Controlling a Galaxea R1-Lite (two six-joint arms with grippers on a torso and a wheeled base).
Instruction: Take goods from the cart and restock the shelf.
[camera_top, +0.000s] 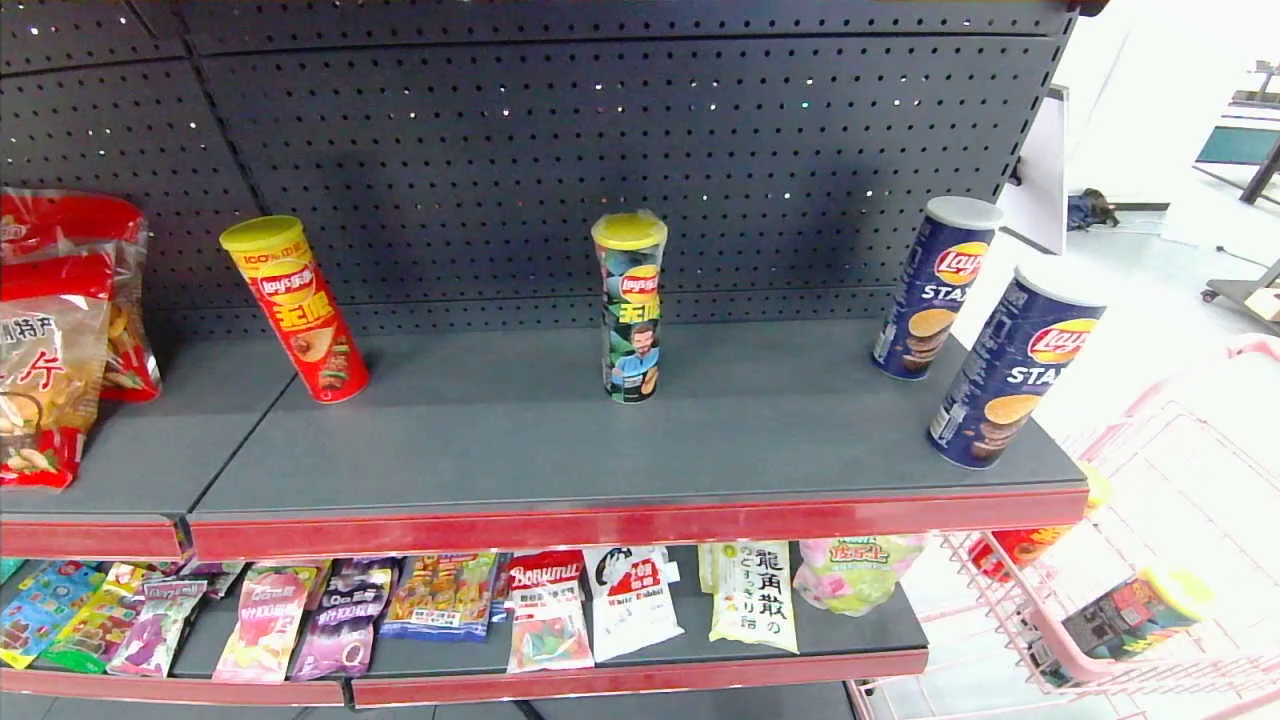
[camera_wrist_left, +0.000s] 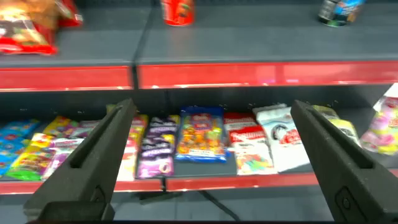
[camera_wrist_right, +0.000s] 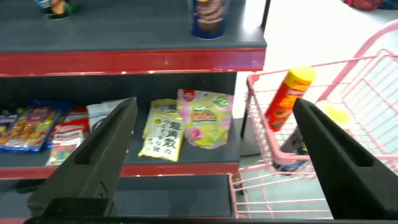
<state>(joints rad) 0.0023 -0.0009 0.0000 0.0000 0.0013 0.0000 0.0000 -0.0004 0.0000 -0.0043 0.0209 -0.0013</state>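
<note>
left tool (camera_wrist_left: 208, 134) wide; right tool (camera_wrist_right: 214, 134) wide; red can (camera_wrist_right: 286, 101) leaning in cart (camera_wrist_right: 336, 62); blue can (camera_top: 1015, 370) at shelf (camera_top: 600, 440) front right corner

left gripper (camera_wrist_left: 214, 165) fingers wide apart, right gripper (camera_wrist_right: 211, 165) fingers wide apart

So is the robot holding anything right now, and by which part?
Nothing is held. The left end effector and the right end effector are both open and empty.

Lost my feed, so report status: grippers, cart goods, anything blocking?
Left gripper open, empty. Right gripper open, empty. Red can leaning in pink cart, not yet taken. Nothing between right gripper and cart.
</note>
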